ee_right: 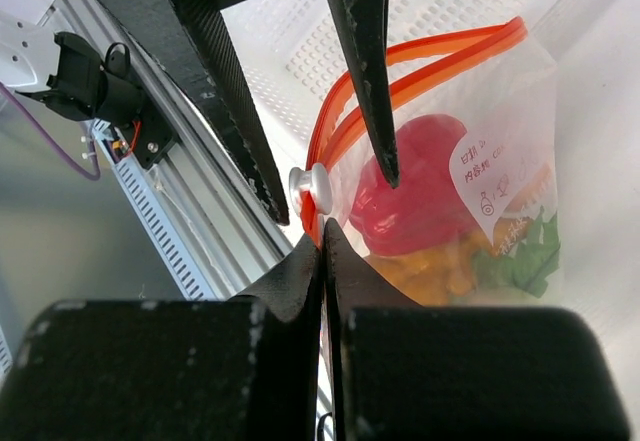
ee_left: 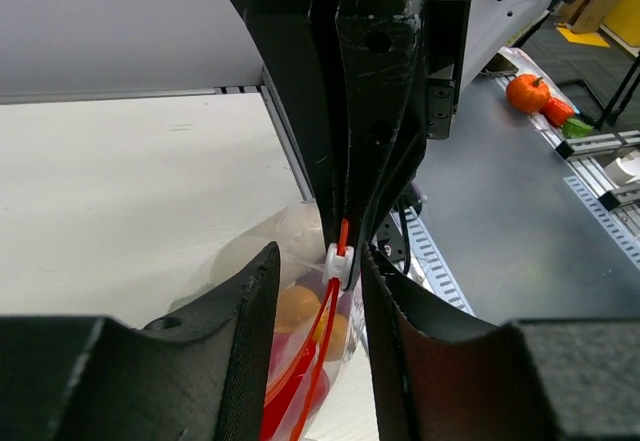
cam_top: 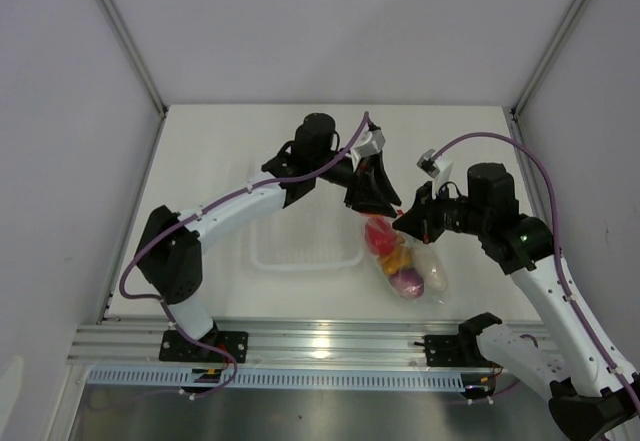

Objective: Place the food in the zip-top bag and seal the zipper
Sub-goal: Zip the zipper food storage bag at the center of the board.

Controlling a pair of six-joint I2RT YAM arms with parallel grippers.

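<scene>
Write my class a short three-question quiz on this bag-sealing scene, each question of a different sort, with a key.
1. True or false: the zipper of the zip-top bag is sealed along its whole length.
2. What sits between the open fingers of the left pincer? A white slider; B red bell pepper; C clear tray.
3. Which pincer is shut on the bag's edge beside the slider?
Key: 1 false, its strips stand apart; 2 A; 3 the right pincer.
</scene>
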